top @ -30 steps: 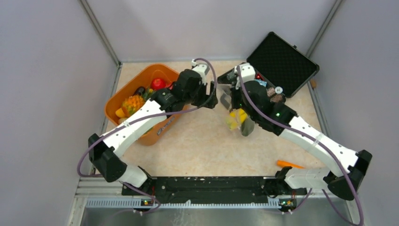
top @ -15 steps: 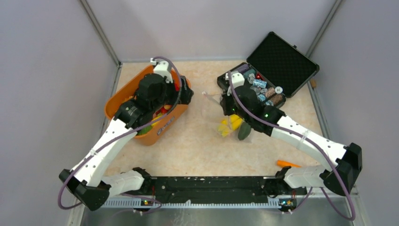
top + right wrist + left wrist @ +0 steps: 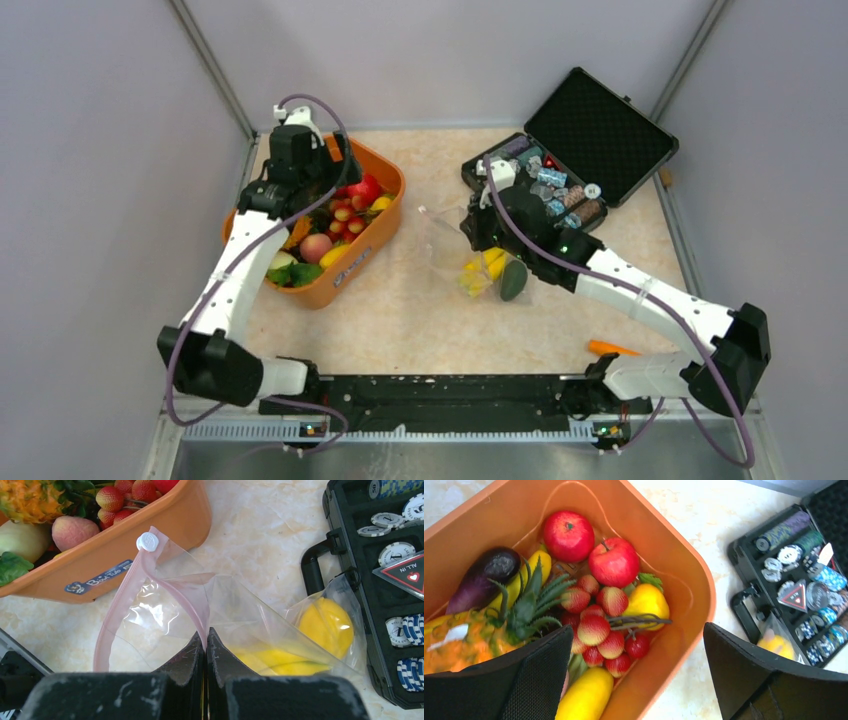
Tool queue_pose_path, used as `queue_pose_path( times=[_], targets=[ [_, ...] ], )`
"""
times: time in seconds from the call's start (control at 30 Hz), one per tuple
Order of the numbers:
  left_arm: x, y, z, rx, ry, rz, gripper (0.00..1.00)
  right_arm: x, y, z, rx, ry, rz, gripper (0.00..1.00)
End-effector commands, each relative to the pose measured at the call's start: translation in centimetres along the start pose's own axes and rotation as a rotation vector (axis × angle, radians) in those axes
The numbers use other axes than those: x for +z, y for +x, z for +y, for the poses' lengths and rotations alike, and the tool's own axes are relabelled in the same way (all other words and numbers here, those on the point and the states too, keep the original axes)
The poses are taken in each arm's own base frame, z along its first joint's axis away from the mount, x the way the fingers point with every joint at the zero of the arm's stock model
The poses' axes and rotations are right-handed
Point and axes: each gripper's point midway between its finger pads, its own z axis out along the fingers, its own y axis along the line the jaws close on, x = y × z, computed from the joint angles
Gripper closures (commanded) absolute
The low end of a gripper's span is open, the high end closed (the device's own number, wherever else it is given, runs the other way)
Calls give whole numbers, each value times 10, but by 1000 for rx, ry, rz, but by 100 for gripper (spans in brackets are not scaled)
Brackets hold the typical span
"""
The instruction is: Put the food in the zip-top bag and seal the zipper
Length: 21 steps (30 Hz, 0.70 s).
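The orange basket (image 3: 350, 272) holds most of the food: two red apples (image 3: 568, 535), a red cherry cluster (image 3: 596, 627), a yellow pepper (image 3: 646, 602), a pineapple (image 3: 459, 645) and an eggplant (image 3: 484, 575). My left gripper (image 3: 638, 630) hangs open over the basket's back end, holding nothing. The zip-top bag (image 3: 150, 610) lies mid-table with its mouth gaping. My right gripper (image 3: 206, 630) is shut on its pink zipper (image 3: 120, 605). The white slider (image 3: 147, 542) sits at the strip's far end. Inside the bag are yellow pieces (image 3: 325, 625) and a green piece (image 3: 513, 280).
An open black case (image 3: 590, 130) with poker chips (image 3: 400, 555) stands at the back right, touching the bag's far corner. An orange piece (image 3: 615, 348) lies near the right arm's base. Grey walls close in the table on three sides.
My left arm swung from beside the bag back left over the basket, and its jaws opened wider. My right arm shifted a little left and lowered the bag onto the table.
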Motion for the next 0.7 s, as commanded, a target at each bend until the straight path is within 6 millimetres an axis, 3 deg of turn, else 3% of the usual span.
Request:
queue_pose_path(
  times=[0.0, 0.23, 0.47, 0.67],
  targets=[
    [28, -20, 2, -21, 36, -1, 1, -12, -19, 6, 24, -22, -72, 100],
    [77, -25, 20, 19, 17, 91, 1, -19, -21, 2, 23, -13, -83, 100],
    [137, 15, 31, 73, 22, 313, 3, -21, -21, 4, 22, -23, -80, 100],
    [164, 48, 33, 66, 75, 391, 6, -25, -23, 3, 24, -24, -94, 100]
  ],
)
